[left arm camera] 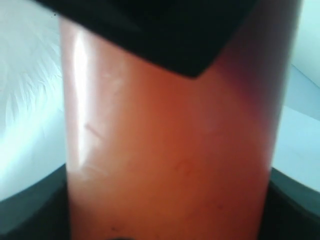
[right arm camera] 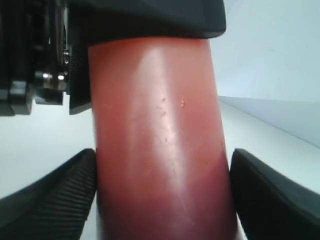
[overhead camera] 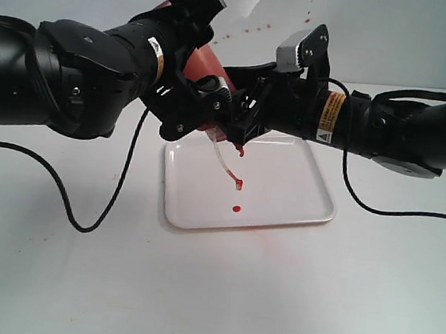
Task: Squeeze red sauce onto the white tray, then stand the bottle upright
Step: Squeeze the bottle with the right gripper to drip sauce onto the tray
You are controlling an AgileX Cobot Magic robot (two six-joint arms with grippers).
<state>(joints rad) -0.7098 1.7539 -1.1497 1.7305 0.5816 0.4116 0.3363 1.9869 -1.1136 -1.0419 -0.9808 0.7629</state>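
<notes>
The orange-red bottle (overhead camera: 205, 59) is held tilted above the white tray (overhead camera: 302, 184), nozzle end down. Its clear tethered cap (overhead camera: 225, 166) dangles over the tray. My left gripper (overhead camera: 184, 102) is shut on the bottle from the left, and my right gripper (overhead camera: 243, 114) is shut on it from the right. A small blob of red sauce (overhead camera: 237, 209) lies on the tray, and more red hangs under the nozzle. The bottle (left arm camera: 170, 150) fills the left wrist view between my left gripper's (left arm camera: 167, 215) dark fingers. The bottle (right arm camera: 160, 125) sits between the ribbed pads (right arm camera: 55, 200) of my right gripper (right arm camera: 162, 200).
A black cable (overhead camera: 80, 219) loops over the white table at the left. Another cable (overhead camera: 411, 211) runs at the right, past the tray's corner. Red specks (overhead camera: 263, 26) dot the back wall. Both arms are held high over the tray's far edge.
</notes>
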